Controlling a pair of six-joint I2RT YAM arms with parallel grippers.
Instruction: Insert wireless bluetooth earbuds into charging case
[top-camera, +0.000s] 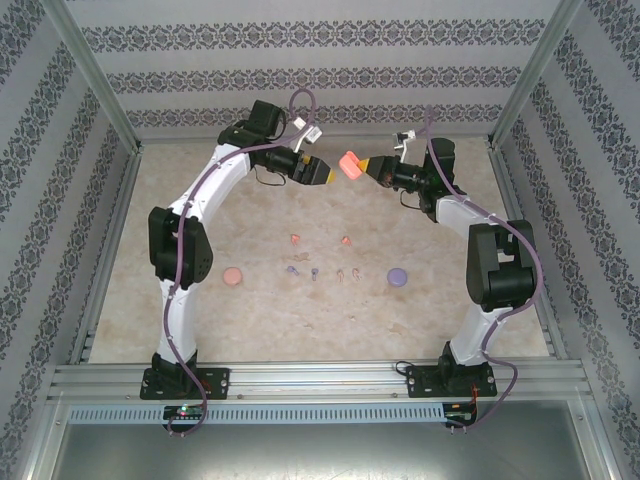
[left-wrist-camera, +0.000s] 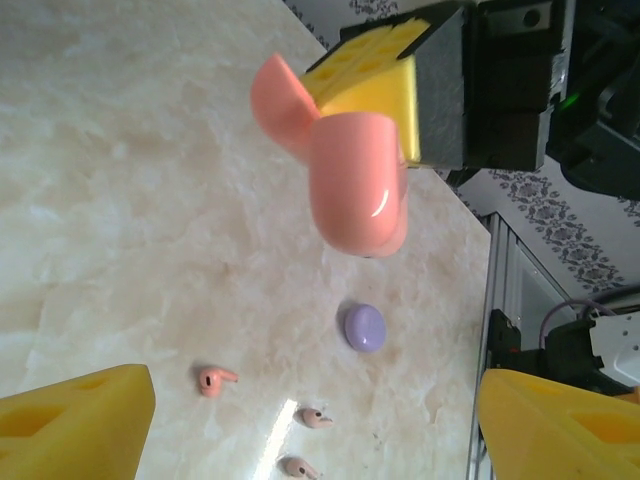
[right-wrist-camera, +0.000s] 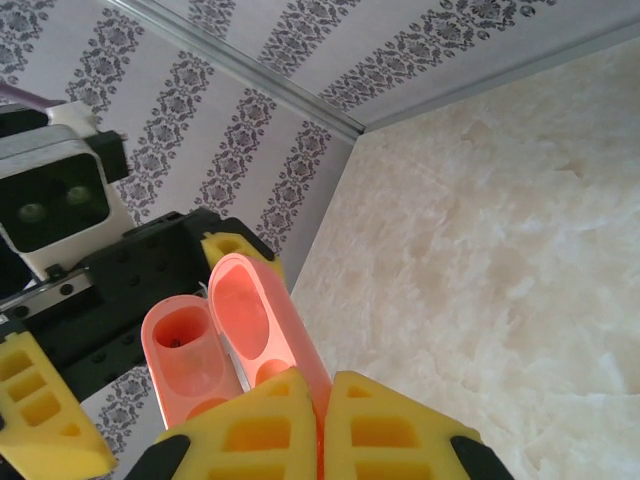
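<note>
Two white robot arms reach toward each other above the far half of a pale marbled desk (top-camera: 260, 325). The right fingers (top-camera: 366, 166) are clenched on a salmon-pink charging case (top-camera: 350, 162), held in the air near the far edge, about midway between the left and right edges. The left fingers (top-camera: 318, 172) hover just beside it, spread apart and holding nothing. From above, the earbuds lie at the middle of the desk: two orange-red earbuds (top-camera: 296, 238) farther back, then a nearer row of two purple earbuds (top-camera: 291, 269) and two pinkish earbuds (top-camera: 341, 274). A pink case (top-camera: 232, 277) lies on that row's left, a purple case (top-camera: 397, 277) on its right. The left wrist view adds that the held case is hinged open, lid lifted. The right wrist view looks into its hollow wells; whether a bud sits inside cannot be told. Bare desk stretches to both side edges and the near edge. Patterned striped walls (top-camera: 320, 80) enclose three sides, and metal rails (top-camera: 300, 378) run along the near edge.
</note>
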